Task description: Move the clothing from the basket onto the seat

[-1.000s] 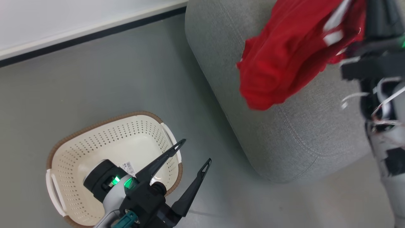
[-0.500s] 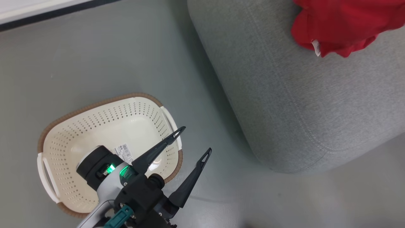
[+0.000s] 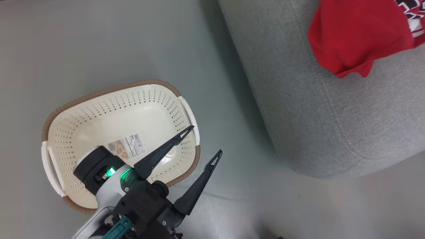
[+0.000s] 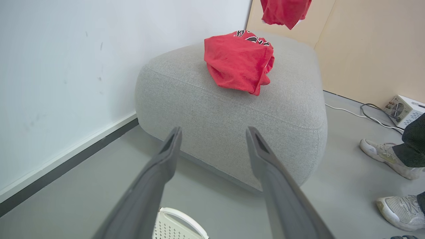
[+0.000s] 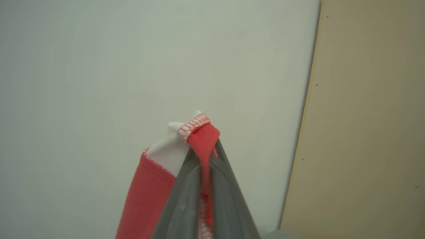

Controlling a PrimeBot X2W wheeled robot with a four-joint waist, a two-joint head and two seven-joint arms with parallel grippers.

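Observation:
The cream basket [image 3: 109, 103] stands on the floor with just a printed label inside; its handle [image 4: 181, 222] shows below my left fingers. My left gripper [image 3: 206, 139] hovers open over the basket's right rim, and in its own view [image 4: 214, 130] it points at the grey seat [image 4: 215, 113]. One piece of red clothing [image 3: 355, 36] lies crumpled on the seat [image 3: 315, 116], seen also from the left wrist [image 4: 239, 64]. A second red garment [image 4: 285, 11] hangs above the seat's far side. My right gripper [image 5: 203, 152] is shut on red fabric with white trim [image 5: 199, 132], raised in front of a pale wall.
A person's pale shoes [image 4: 385, 156] stand on the floor right of the seat. A small box with a fan [image 4: 403, 111] and cables [image 4: 352, 114] lies by the tan wall panel. A white wall with a dark baseboard [image 4: 66, 162] runs behind the seat.
The head camera has swung, shifting the whole picture. The right arm with its hanging red garment has left the head view. My left gripper stays open over the basket.

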